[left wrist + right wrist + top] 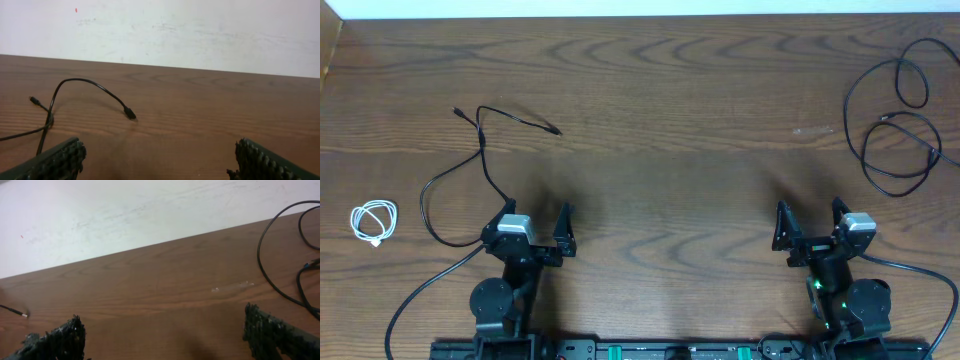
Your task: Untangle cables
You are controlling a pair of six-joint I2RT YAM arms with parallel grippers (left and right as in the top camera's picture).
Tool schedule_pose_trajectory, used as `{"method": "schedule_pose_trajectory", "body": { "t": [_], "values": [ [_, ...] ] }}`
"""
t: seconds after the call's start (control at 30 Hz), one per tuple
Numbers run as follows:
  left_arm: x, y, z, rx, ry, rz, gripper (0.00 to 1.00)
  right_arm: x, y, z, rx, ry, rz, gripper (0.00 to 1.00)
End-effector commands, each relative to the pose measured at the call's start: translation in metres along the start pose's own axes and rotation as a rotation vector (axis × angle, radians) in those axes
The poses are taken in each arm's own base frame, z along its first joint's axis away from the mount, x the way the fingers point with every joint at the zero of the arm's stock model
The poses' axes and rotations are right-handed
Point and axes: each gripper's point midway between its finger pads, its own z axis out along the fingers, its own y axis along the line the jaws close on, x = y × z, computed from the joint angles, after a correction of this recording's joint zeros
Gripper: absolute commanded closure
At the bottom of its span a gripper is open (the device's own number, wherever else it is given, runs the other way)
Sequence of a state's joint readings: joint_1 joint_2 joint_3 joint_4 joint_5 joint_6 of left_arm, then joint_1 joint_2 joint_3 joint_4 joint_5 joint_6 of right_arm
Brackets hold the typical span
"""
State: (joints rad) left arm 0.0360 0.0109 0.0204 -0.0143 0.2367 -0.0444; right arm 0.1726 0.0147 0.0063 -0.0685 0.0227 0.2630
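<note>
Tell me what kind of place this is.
Likely a robotics lab bench: a wooden table by a white wall, the left gripper and right gripper at its edge, and loose cables laid out.

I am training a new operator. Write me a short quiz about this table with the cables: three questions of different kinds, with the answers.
1. True or false: the coiled white cable touches no other cable.
2. Where on the table does the looped black cable lie? A: near left. B: far right. C: centre.
3. What do the left gripper and the right gripper hold?
Key: 1 true; 2 B; 3 nothing, both are open.
</note>
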Motion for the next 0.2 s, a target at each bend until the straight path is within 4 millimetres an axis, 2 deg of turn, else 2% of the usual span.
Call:
{"method": "schedule_pose_trajectory", "body": {
  "t": [0.0,0.17],
  "values": [
    [0.0152,0.0005,0.0006,0.004,0.046,0.005,0.04,-0.0009,-0.0012,-0.0004,0.008,-0.006,-0.006,0.01],
    [0.0152,0.0005,0.0006,0.004,0.046,0.006,0.04,-0.0009,-0.0012,-0.0004,0.008,-0.006,-0.006,0.01]
  ]
}}
